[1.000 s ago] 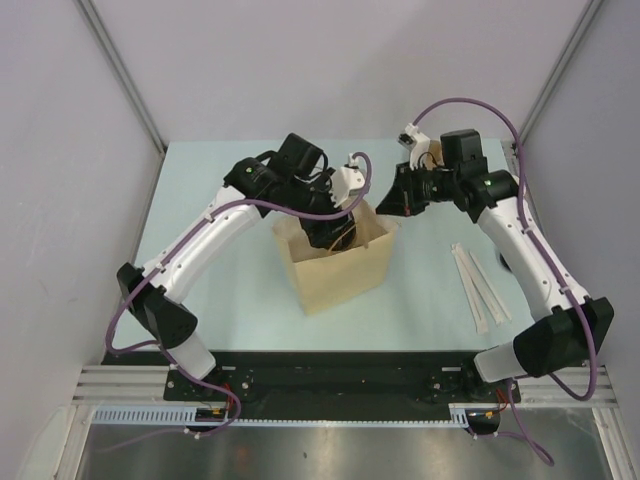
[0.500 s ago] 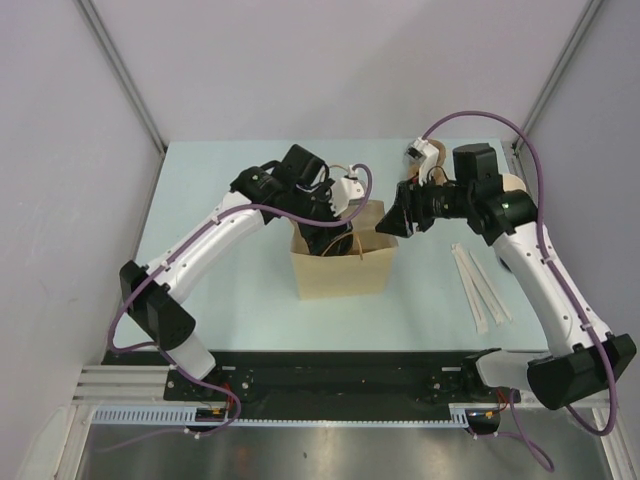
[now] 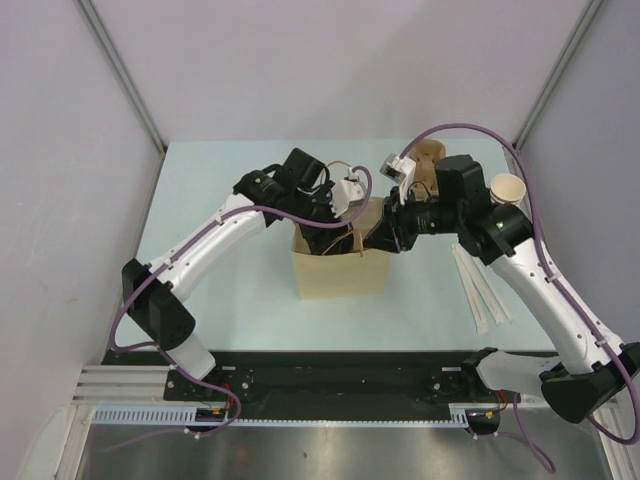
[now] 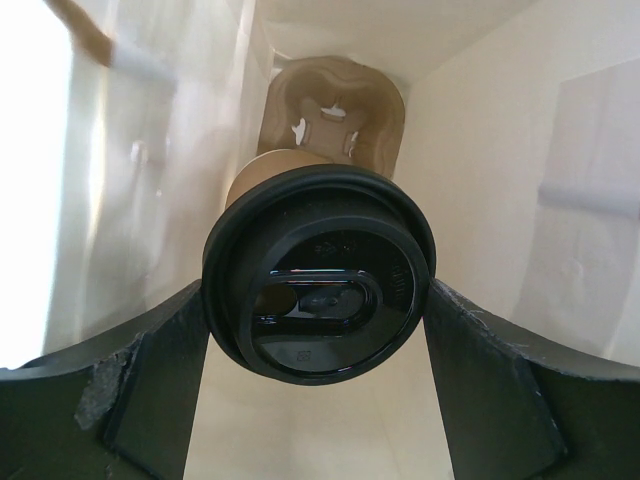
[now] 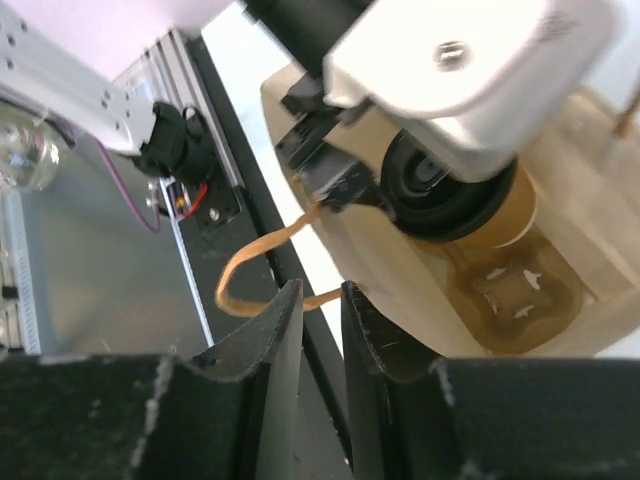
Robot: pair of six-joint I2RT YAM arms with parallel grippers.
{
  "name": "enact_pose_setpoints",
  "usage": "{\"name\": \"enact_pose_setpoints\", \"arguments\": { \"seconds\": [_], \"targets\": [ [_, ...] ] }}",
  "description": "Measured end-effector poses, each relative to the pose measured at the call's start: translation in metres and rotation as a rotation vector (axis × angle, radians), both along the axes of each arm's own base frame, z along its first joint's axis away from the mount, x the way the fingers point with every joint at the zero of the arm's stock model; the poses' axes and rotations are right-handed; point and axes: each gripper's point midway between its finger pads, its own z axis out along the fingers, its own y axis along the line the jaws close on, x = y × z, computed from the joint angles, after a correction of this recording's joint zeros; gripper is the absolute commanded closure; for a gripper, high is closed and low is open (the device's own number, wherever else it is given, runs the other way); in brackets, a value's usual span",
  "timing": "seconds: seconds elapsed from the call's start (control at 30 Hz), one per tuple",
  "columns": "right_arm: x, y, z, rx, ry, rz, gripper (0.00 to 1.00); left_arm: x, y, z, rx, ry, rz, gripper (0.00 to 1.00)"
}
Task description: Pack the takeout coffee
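Note:
The takeout coffee (image 4: pixel 320 275), a brown paper cup under a black lid, hangs upright inside the tan paper bag (image 3: pixel 340 275). Below it lies a moulded cup carrier (image 4: pixel 335 105). My left gripper (image 4: pixel 318 290) reaches down into the bag (image 4: pixel 500 200), and its fingers (image 4: pixel 165 370) press on both sides of the lid. The right wrist view shows the same cup (image 5: pixel 450 195) under the left wrist. My right gripper (image 5: pixel 320 290) sits at the bag's right rim (image 3: pixel 378 240) with a narrow gap between its jaws. The twisted handle (image 5: pixel 245 265) crosses just beyond its tips.
A brown moulded cup carrier and a pale-topped cup stand at the back right behind the right arm. Long white wrapped straws (image 3: pixel 480 285) lie on the table to the right of the bag. The black base rail (image 3: pixel 330 375) runs along the near edge.
The right gripper moved up and toward the near edge to the bag's right rim; its jaws opened, then narrowed. The bag turned square to the table edge. The left gripper stayed in the bag.

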Motion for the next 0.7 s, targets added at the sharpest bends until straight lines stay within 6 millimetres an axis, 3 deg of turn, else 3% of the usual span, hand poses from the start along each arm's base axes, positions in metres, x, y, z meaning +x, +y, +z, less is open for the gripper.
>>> {"name": "enact_pose_setpoints", "arguments": {
  "seconds": [0.27,0.37,0.4,0.7],
  "targets": [
    [-0.036,-0.009,-0.039,-0.099,-0.016,0.066,0.74,-0.002,0.002,-0.014,0.007,0.029,0.02,0.77],
    [-0.035,-0.017,-0.04,-0.118,-0.053,0.044,0.61,-0.004,0.003,-0.019,0.014,0.038,0.022,0.77],
    [-0.035,-0.017,-0.039,-0.118,-0.059,0.04,0.52,-0.005,0.004,-0.021,0.015,0.04,0.021,0.77],
    [0.028,-0.068,0.003,-0.048,-0.209,-0.255,0.3,-0.016,0.005,-0.025,0.021,0.003,-0.023,0.77]
  ]
}}
